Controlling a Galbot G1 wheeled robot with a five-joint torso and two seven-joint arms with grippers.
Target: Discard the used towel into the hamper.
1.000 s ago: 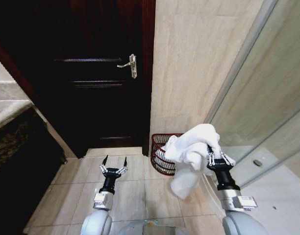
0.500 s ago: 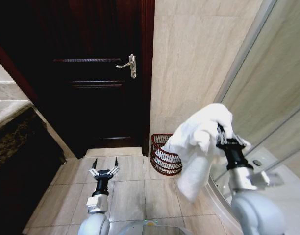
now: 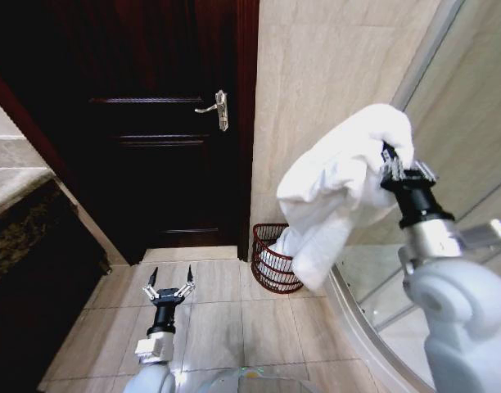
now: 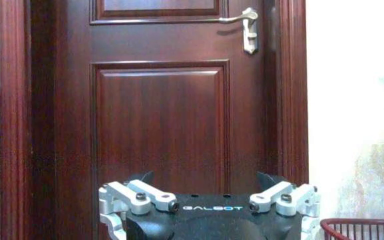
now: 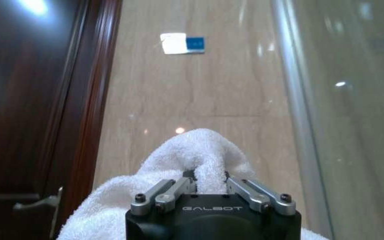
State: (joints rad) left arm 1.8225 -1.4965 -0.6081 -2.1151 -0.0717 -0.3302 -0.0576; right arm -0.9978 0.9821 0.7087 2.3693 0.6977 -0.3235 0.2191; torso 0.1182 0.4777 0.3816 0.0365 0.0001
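Low over the floor tiles, the left gripper point(image 3: 169, 284) hangs idle with its fingers spread wide and nothing between them. Higher and to the right, the right gripper point(image 3: 395, 165) pinches a fold of the white towel point(image 3: 336, 192), which drapes down toward the hamper point(image 3: 269, 260). The hamper stands on the floor against the wall, beside the dark door point(image 3: 152, 123).
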